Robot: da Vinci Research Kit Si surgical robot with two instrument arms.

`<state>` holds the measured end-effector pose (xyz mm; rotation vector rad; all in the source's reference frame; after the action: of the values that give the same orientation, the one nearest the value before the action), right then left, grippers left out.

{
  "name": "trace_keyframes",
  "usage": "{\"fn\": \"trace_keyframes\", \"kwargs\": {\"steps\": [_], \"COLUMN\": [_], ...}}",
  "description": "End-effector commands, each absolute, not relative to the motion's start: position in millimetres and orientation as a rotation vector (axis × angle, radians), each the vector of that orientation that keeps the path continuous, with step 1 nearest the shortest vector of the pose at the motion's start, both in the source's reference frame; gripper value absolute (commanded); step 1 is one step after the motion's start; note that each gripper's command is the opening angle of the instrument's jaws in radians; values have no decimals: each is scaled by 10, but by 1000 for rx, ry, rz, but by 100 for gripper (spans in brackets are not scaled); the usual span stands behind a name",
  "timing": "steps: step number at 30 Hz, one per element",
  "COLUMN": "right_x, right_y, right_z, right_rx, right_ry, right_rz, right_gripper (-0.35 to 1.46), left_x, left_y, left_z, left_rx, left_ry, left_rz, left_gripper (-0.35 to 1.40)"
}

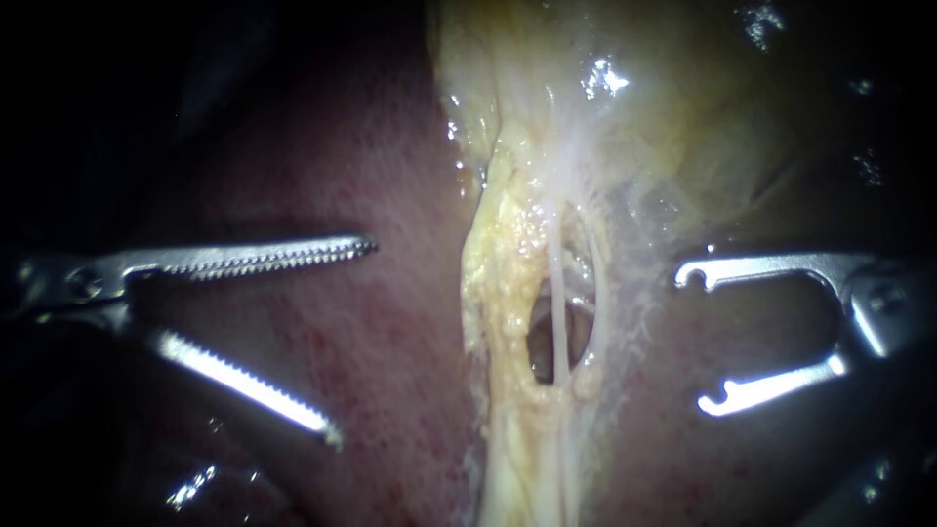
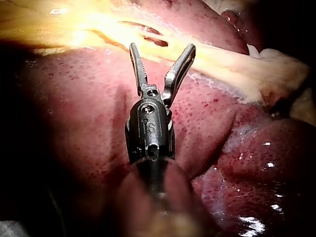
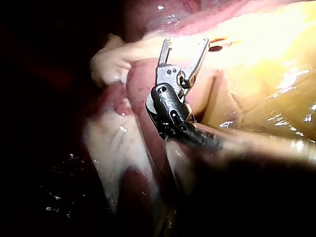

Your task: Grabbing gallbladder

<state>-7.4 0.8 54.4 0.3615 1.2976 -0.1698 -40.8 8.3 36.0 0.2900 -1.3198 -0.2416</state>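
The left instrument point(image 1: 353, 340) comes in from the left side. Its two jaws are long and have little teeth along them. They stand wide apart, like an open beak, and they hold nothing. They sit in front of the red liver point(image 1: 342, 166). From the camera on its own arm, the left instrument point(image 2: 162, 47) points at a yellow strip point(image 2: 222, 64) that lies across the liver point(image 2: 74, 113). Its tips are just at the edge of that strip. I cannot tell if they touch it.

The right instrument point(image 1: 695, 342) comes in from the right side. Its jaws are smooth, with a small hook at each tip. They are wide apart too, and they hold nothing. From its own camera, the right instrument point(image 3: 186, 43) points at bright yellow tissue ahead of it.

The gallbladder point(image 1: 683, 98) is the big shiny thing, yellow and green, at the top of the endoscope view. It is above the right instrument and well apart from the left one. No jaws are on it.

The yellow strip point(image 1: 503, 293) is lumpy and runs down from the gallbladder, between the two instruments. There is a dark hole point(image 1: 540, 346) in it. Thin pale tubes point(image 1: 559, 312) run down across the hole.
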Motion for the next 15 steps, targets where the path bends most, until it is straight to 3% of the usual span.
{"fn": "trace_keyframes", "kwargs": {"steps": [1,15], "right_x": [-74,-74], "right_y": [8,8], "right_z": [543,544], "right_rx": [362,365], "right_ry": [1298,1296], "right_rz": [-170,-165], "right_gripper": [59,59], "left_x": [-407,-414], "left_y": [85,108], "left_z": [358,344], "left_rx": [294,270], "left_ry": [-1321,-1280], "left_rz": [-242,-384], "left_gripper": [86,83]}}
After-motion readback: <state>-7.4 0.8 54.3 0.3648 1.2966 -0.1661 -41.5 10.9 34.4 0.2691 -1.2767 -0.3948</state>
